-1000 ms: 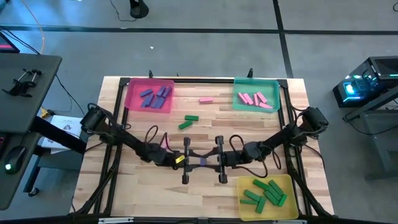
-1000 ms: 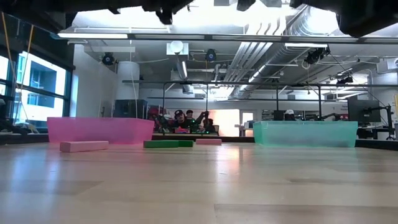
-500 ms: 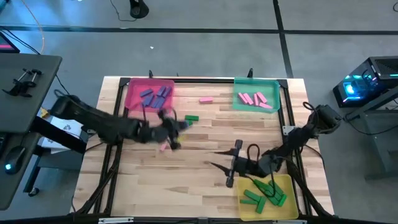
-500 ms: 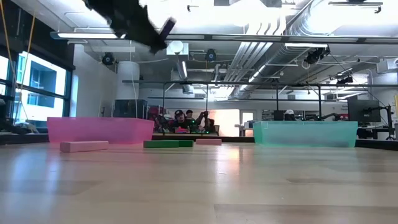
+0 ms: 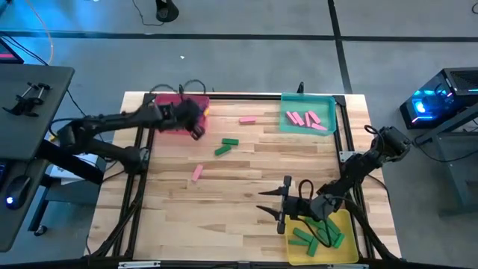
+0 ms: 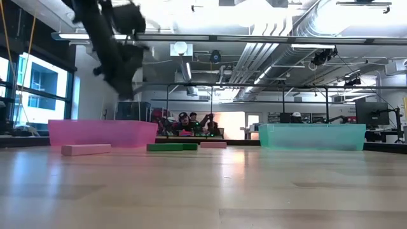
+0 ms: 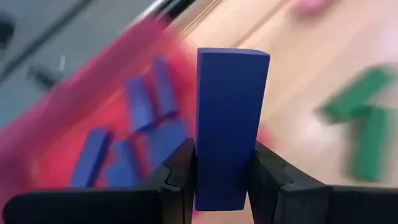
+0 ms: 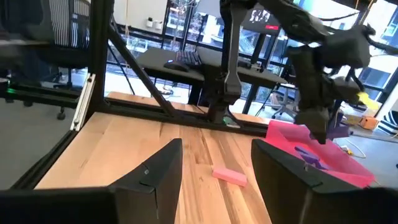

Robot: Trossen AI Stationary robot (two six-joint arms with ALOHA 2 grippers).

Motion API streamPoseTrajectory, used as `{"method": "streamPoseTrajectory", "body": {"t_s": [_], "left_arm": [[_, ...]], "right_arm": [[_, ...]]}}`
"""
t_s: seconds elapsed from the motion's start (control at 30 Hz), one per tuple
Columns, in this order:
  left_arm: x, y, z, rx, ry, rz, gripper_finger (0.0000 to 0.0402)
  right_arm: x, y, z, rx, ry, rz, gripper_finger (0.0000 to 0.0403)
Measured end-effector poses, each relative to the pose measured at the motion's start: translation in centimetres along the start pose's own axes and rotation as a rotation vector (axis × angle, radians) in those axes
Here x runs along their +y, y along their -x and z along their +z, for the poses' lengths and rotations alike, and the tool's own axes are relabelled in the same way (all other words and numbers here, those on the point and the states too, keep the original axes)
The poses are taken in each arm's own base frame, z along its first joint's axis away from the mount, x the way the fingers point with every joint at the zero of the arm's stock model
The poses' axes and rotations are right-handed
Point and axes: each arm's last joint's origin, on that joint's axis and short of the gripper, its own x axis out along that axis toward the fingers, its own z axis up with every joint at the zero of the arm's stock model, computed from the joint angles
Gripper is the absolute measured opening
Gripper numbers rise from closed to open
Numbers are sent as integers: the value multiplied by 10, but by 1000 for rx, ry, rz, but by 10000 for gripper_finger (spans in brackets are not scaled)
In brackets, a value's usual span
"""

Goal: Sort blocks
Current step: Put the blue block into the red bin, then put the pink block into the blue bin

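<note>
the left gripper [image 5: 196, 123] is hanging over the pink tray [image 5: 158, 119] at the worktop's far left corner, its fingers [image 7: 177, 180] clenching a blue block [image 7: 227, 124] that is standing upright between them. in the left wrist view, several blue blocks [image 7: 140, 112] are lying inside the pink tray beneath the held one. in the low view, the left arm [image 6: 111, 44] is reaching down above that tray's wall [image 6: 102, 132].

the right gripper [image 5: 276, 209] is waiting near the worktop's front edge, just beside the yellow tray [image 5: 343, 246] at the front right corner, with its fingers [image 8: 155, 171] spread apart and grasping nothing. green blocks [image 5: 317, 232] are lying piled in the yellow tray, partly under the right arm.

pink blocks [image 5: 305, 118] are resting in the teal tray [image 5: 287, 123] at the far right corner. on the bare worktop [image 5: 246, 224], one pink block [image 5: 247, 119] is lying near the far edge between the pink and teal trays, two green blocks [image 5: 225, 145] are lying touching or nearly so toward the middle, and another pink block [image 5: 197, 172] is lying alone nearer the left side.
</note>
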Motion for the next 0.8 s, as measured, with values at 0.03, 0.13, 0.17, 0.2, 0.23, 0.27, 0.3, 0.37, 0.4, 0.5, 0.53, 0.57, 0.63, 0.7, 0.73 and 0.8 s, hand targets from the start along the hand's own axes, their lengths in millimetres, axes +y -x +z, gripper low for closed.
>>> {"method": "streamPoseTrajectory", "body": {"t_s": [0.03, 0.13, 0.17, 0.2, 0.23, 0.27, 0.3, 0.37, 0.4, 0.5, 0.53, 0.57, 0.63, 0.7, 0.73, 0.8], "left_arm": [[11, -8, 0, 48, 25, 14, 80], [41, -35, -3, 205, 75, 33, 80], [48, -44, -4, 246, 86, 39, 80], [55, -52, -6, 285, 92, 44, 80], [59, -60, -8, 320, 92, 48, 80], [64, -68, -10, 348, 92, 52, 80], [67, -75, -12, 377, 93, 55, 80], [71, -88, -16, 431, 83, 60, 80], [72, -93, -18, 454, 77, 62, 80], [74, -103, -21, 491, 54, 89, 102], [74, -105, -21, 488, 49, 96, 115], [74, -106, -20, 482, 42, 95, 132], [74, -106, -20, 475, 40, 94, 165], [75, -102, -15, 455, 42, 68, 197], [75, -100, -13, 443, 44, 46, 211], [75, -95, -9, 425, 53, 22, 232]], "right_arm": [[0, 0, -1, 4, 1, 0, 177], [0, 0, -1, 8, -1, 1, 177], [0, 0, -1, 9, -1, 2, 177], [0, 0, -1, 11, 1, 2, 177], [0, 0, -2, 12, 3, 2, 177], [0, 0, -2, 13, 4, 3, 177], [0, 0, -2, 14, 4, 2, 177], [0, 0, -2, 18, 2, 2, 177], [0, 0, -3, 20, -3, 2, 177], [0, 0, -3, 26, -5, 3, 177], [0, 0, -4, 31, -5, 3, 177], [0, 0, -5, 35, -11, 4, 177], [0, 0, -6, 43, -7, 5, 177], [1, 0, -7, 56, 9, 8, 177], [1, 0, -8, 63, 19, 10, 177], [1, 0, -9, 68, 51, 11, 177]]}}
